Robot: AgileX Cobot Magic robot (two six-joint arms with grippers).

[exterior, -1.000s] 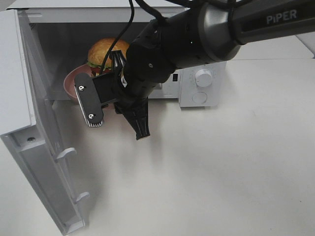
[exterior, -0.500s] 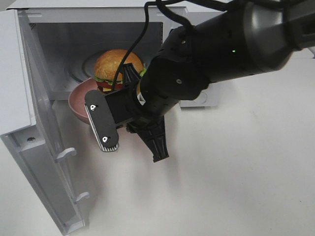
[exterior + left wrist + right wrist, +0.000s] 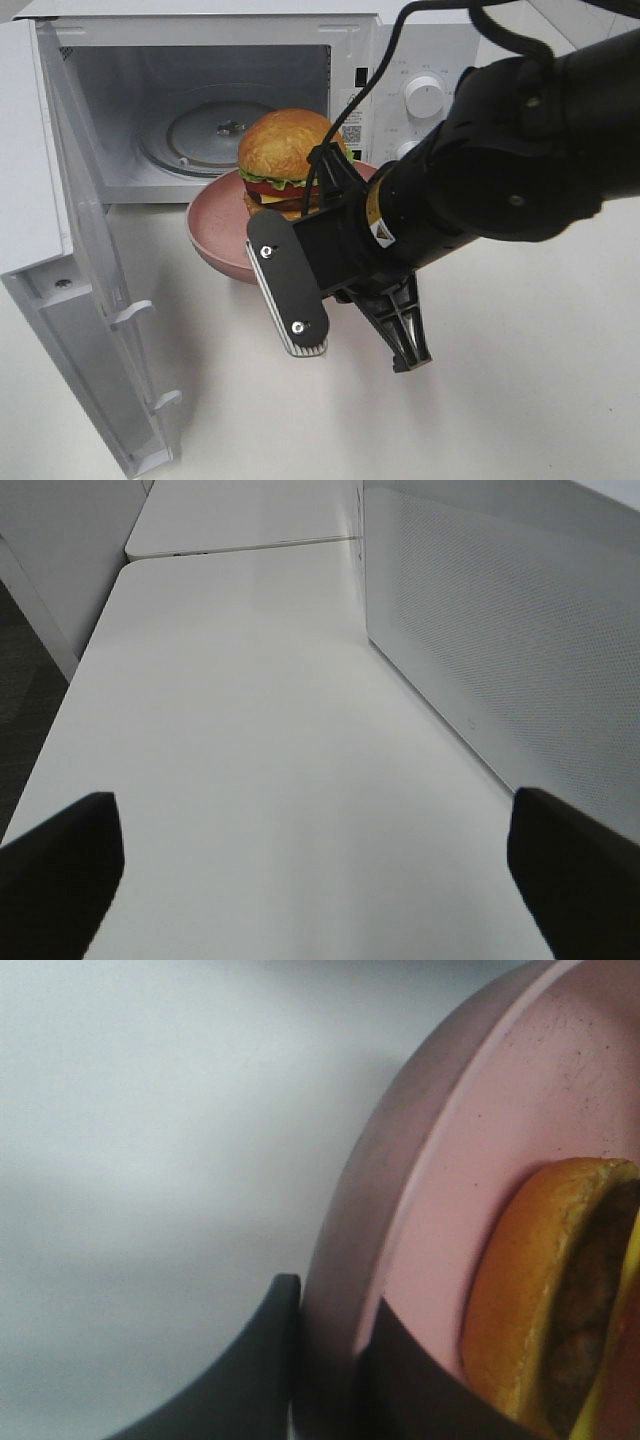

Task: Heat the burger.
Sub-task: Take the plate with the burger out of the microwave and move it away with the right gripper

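Right gripper (image 3: 330, 1360) is clenched on the rim of the pink plate (image 3: 215, 235): in the right wrist view one finger sits outside the rim and the other inside, against the plate's inner face. The burger (image 3: 285, 165) stands upright on the plate, just beyond the inner finger, toward the plate's centre; its tall axis is vertical, and it reads as top-heavy relative to its footprint. Plate appears to be held clear of the white table (image 3: 520, 400), at the mouth of the microwave (image 3: 360, 45), not inside it. From the jaws, the cavity lies ahead, past the burger; the glass turntable (image 3: 200, 135) is bare and further in. Door (image 3: 70, 300) is swung wide to the side, so the opening looks unobstructed. Left gripper (image 3: 320, 880) is released, fingers spread wide, nothing between them; it points along bare table beside the microwave's perforated side wall and is well apart from the plate. Right arm is therefore the only one placed to act. Judgement: the coming move turns on carrying the plate level away from the cavity and out over the table. Tilt at the one-sided rim grip is the main risk.
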